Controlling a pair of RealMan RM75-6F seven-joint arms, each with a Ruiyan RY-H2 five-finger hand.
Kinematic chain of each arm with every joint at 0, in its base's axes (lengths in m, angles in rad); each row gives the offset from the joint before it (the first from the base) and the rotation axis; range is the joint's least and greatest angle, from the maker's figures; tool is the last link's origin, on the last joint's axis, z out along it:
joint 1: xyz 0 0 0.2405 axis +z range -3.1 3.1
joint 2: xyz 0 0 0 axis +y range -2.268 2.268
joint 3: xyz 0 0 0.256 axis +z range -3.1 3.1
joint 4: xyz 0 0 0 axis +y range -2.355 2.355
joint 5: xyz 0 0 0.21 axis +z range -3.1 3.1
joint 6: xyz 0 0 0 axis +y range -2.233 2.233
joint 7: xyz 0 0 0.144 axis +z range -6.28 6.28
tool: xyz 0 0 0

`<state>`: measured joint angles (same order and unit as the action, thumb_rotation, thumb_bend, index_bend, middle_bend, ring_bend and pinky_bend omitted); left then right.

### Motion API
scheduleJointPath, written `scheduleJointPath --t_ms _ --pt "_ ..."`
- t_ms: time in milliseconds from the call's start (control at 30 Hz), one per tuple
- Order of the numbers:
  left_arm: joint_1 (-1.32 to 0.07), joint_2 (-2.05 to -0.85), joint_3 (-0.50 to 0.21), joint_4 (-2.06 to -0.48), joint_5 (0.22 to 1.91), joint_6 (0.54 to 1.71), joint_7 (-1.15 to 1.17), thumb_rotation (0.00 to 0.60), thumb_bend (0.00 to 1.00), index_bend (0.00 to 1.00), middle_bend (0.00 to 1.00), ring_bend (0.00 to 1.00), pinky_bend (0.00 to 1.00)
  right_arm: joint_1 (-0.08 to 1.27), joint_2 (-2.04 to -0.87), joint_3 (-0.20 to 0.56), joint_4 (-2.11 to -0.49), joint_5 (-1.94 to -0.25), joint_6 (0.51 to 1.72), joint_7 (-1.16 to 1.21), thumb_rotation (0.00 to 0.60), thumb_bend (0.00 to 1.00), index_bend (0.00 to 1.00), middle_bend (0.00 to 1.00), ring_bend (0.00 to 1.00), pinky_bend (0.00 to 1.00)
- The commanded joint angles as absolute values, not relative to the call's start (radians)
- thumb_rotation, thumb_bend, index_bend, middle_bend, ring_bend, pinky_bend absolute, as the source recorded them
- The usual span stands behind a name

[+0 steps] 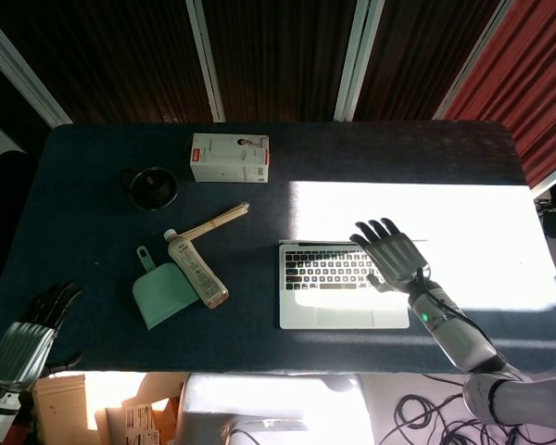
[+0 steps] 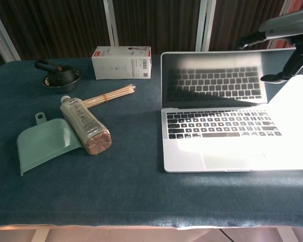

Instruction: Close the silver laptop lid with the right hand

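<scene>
The silver laptop [image 1: 343, 311] sits on the blue table at centre right, its lid [image 2: 217, 80] tipped forward over the keyboard and reflecting the keys. My right hand [image 1: 392, 252] lies flat with fingers spread against the back of the lid's top right edge, pressing on it and gripping nothing. In the chest view the right hand [image 2: 285, 24] hooks over the lid's upper right corner. My left hand [image 1: 23, 336] hangs off the table's front left corner, fingers apart and holding nothing.
Left of the laptop lie a bottle [image 1: 196, 271], a bundle of bamboo sticks [image 1: 215, 222] and a green dustpan [image 1: 162, 295]. A white box [image 1: 229, 158] and a black bowl [image 1: 153, 185] stand further back. Bright sunlight covers the table's right side.
</scene>
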<state>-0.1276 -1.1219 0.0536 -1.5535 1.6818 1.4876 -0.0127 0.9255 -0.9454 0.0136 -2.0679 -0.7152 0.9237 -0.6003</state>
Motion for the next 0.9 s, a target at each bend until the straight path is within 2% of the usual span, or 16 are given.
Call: scheduleJointPath --t_ms 33,267,400,500,900 --pt "-0.128 -1.122 0.053 -1.554 1.681 1.487 -0.013 0.6 0.02 0.0 0.03 0.0 0.14 0.909 -0.933 -0.011 -2.092 -0.749 0.916 -0.606 0.6 0.35 0.17 0.04 0.0 0.0" --pt "-0.131 -1.124 0.054 -1.555 1.679 1.481 -0.009 0.6 0.02 0.0 0.03 0.0 0.14 0.867 -0.914 -0.062 -2.109 -0.828 0.892 -0.593 0.6 0.35 0.09 0.04 0.0 0.02" --pt "-0.133 -1.125 0.054 -1.556 1.679 1.477 -0.005 0.6 0.02 0.0 0.03 0.0 0.14 0.846 -0.911 -0.073 -2.092 -0.863 0.857 -0.545 0.6 0.35 0.06 0.04 0.0 0.17" --pt "-0.134 -1.125 0.054 -1.557 1.678 1.475 -0.003 0.6 0.02 0.0 0.03 0.0 0.14 0.832 -0.91 -0.073 -2.073 -0.89 0.82 -0.491 0.6 0.35 0.04 0.04 0.0 0.21" --pt "-0.138 -1.124 0.054 -1.557 1.678 1.472 -0.006 0.6 0.02 0.0 0.03 0.0 0.14 0.787 -0.895 -0.065 -2.016 -1.028 0.683 -0.292 0.6 0.35 0.01 0.05 0.01 0.24"
